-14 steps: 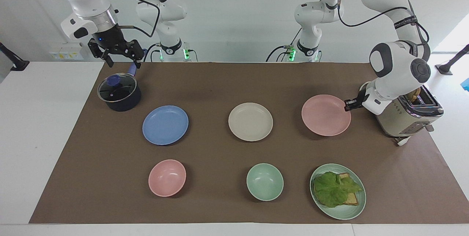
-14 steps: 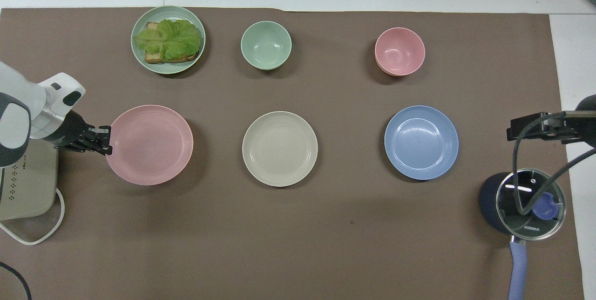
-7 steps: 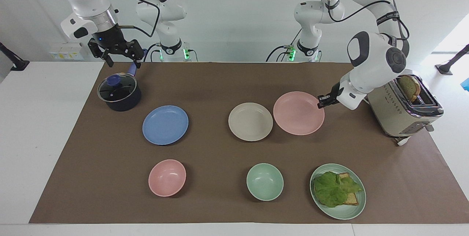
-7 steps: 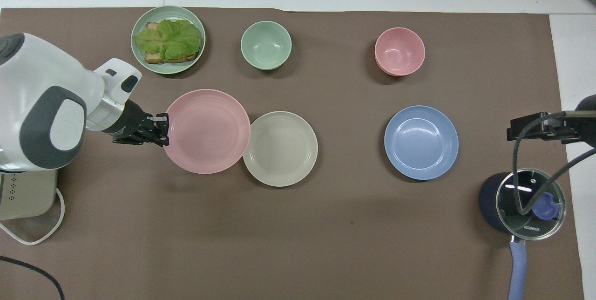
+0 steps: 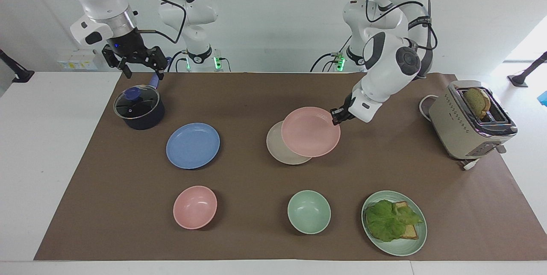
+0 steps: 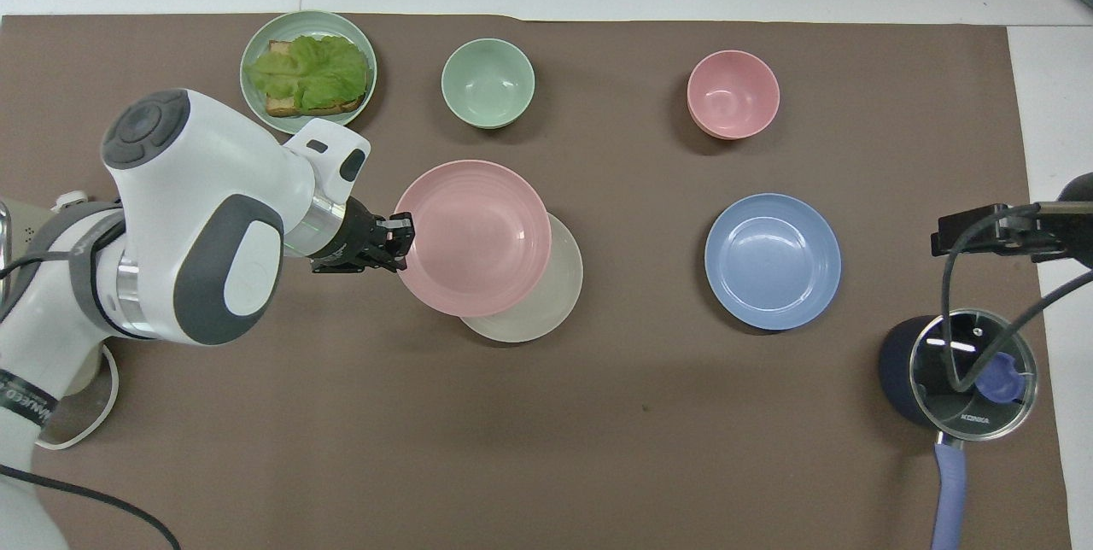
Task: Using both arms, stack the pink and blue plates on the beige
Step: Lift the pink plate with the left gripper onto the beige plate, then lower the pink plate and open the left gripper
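Note:
My left gripper (image 5: 336, 116) (image 6: 401, 232) is shut on the rim of the pink plate (image 5: 310, 132) (image 6: 472, 238). It holds the plate roughly level over the beige plate (image 5: 277, 149) (image 6: 546, 311), shifted toward the left arm's end, so part of the beige plate still shows. I cannot tell whether the two plates touch. The blue plate (image 5: 192, 145) (image 6: 773, 261) lies flat on the mat toward the right arm's end. My right gripper (image 5: 144, 73) hangs open and empty near the pot, where that arm waits.
A dark pot with a glass lid (image 5: 139, 106) stands at the right arm's end and a beige toaster (image 5: 472, 123) at the left arm's end. Farther from the robots lie a pink bowl (image 5: 195, 207), a green bowl (image 5: 308, 212) and a green plate (image 5: 401, 250) with lettuce on bread.
My left gripper has carried the pink plate from beside the toaster toward the middle of the mat, until it overlaps the beige plate. The right arm has not moved.

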You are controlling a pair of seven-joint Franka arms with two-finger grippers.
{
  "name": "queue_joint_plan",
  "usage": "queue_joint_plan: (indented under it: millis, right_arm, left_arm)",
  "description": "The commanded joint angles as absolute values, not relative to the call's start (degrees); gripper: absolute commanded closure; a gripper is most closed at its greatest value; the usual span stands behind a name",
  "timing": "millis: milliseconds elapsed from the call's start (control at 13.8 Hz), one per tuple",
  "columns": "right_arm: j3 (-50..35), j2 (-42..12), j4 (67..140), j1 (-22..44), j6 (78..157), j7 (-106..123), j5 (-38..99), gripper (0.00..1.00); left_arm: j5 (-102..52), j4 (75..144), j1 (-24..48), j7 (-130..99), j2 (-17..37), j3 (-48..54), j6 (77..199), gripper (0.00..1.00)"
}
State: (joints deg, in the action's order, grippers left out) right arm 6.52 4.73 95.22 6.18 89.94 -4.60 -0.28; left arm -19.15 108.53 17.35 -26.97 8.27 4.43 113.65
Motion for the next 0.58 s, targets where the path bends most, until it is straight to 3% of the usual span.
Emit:
queue_joint_plan:
  millis: [0, 506]
  right_arm:
    - [6.5, 4.22, 94.66, 4.75, 90.35, -3.08, -0.26, 0.0]
    - [6.5, 4.31, 94.75, 4.75, 90.26, -3.08, 0.09, 0.0]
  left_arm:
    - [-20.3, 113.63, 20.74, -29.44, 6.33, 3.52, 119.34, 1.0]
    - [-20.3, 120.67, 24.61, -31.29, 7.12, 3.43, 128.58, 1.0]
